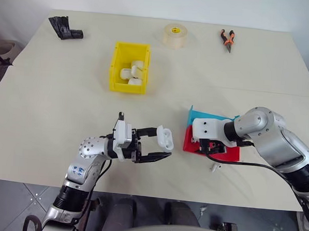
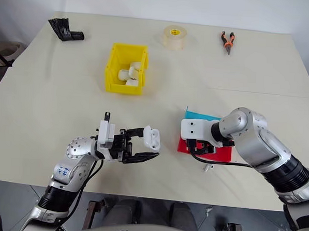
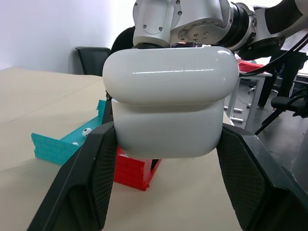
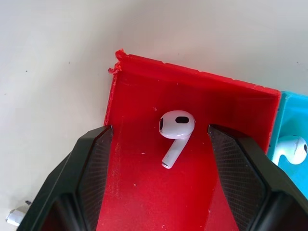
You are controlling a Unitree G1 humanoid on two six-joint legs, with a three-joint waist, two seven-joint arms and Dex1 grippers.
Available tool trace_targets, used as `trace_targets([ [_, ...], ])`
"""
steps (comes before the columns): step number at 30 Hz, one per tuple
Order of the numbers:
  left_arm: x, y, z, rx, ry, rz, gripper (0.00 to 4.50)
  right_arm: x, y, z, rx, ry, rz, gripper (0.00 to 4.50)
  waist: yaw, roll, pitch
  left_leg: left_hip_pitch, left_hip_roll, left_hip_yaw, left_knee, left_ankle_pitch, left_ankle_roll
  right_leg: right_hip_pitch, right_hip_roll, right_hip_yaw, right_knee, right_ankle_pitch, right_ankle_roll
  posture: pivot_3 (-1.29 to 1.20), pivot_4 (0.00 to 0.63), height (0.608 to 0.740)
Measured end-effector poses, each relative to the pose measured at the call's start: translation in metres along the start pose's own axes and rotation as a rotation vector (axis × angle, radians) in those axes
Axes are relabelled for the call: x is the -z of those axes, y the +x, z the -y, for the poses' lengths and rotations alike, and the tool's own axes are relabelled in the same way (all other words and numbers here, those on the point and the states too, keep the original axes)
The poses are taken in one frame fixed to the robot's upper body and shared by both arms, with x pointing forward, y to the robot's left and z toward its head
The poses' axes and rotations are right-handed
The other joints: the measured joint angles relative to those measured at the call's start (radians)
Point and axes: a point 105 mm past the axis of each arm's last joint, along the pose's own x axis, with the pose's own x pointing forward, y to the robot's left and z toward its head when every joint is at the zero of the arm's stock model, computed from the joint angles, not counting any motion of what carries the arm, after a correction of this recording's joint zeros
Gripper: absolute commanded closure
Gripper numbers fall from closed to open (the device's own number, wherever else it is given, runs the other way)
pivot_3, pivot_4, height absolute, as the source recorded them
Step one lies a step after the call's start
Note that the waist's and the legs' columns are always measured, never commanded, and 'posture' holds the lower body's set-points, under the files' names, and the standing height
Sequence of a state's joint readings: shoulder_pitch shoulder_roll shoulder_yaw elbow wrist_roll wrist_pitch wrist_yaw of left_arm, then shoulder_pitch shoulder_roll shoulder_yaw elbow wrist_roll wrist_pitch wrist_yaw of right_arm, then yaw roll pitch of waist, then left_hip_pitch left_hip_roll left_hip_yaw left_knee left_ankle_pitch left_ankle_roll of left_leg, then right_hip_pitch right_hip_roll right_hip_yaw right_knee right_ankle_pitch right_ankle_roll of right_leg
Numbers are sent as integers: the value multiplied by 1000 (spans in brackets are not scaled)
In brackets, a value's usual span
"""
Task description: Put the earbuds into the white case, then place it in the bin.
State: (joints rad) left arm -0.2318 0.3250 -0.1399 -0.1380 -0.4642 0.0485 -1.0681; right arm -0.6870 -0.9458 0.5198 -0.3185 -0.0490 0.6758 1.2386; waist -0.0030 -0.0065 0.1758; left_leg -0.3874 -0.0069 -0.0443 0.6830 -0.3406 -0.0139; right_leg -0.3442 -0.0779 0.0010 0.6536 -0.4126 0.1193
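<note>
My left gripper (image 1: pixel 162 145) is shut on the white case (image 1: pixel 165 137), holding it above the table's front part; in the left wrist view the case (image 3: pixel 171 110) sits clamped between both fingers. My right gripper (image 4: pixel 159 144) is open and points down into the red tray (image 1: pixel 230 153). One of the earbuds (image 4: pixel 175 129) lies on the tray floor between its fingers, touching neither. Another earbud (image 4: pixel 293 147) lies in the blue tray (image 1: pixel 206 116) beside it. The yellow bin (image 1: pixel 115 67) stands farther back on the left.
Several white cases (image 1: pixel 132 73) lie inside the bin. A tape roll (image 1: pixel 175 36), orange-handled pliers (image 1: pixel 227 39) and a black object (image 1: pixel 66 28) lie along the far edge. A small white piece (image 1: pixel 212 168) rests on the table in front of the red tray.
</note>
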Motion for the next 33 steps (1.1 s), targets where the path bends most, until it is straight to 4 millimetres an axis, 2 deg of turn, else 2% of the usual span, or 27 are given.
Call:
trace_targets([
  [12,-2,4,0,5,4,11,1745,-5,3,2,19,90,3,1236,-1,0,0,0,0,0,0,0,0,0,0,0,1,0,0,0,150,740],
  [15,-3,4,-1,7,8,12,1745,-5,4,2,26,100,4,1797,-1,0,0,0,0,0,0,0,-1,0,0,0,1,0,0,0,150,740],
  [19,-3,5,-1,9,10,12,1745,-6,5,1,30,103,3,3136,0,0,0,0,0,0,1,0,-1,0,0,0,1,0,0,0,150,740],
  [33,-3,5,-1,9,10,11,1745,-6,5,-2,26,47,5,3136,0,0,0,0,0,0,1,0,-1,0,0,0,1,0,0,0,150,740],
])
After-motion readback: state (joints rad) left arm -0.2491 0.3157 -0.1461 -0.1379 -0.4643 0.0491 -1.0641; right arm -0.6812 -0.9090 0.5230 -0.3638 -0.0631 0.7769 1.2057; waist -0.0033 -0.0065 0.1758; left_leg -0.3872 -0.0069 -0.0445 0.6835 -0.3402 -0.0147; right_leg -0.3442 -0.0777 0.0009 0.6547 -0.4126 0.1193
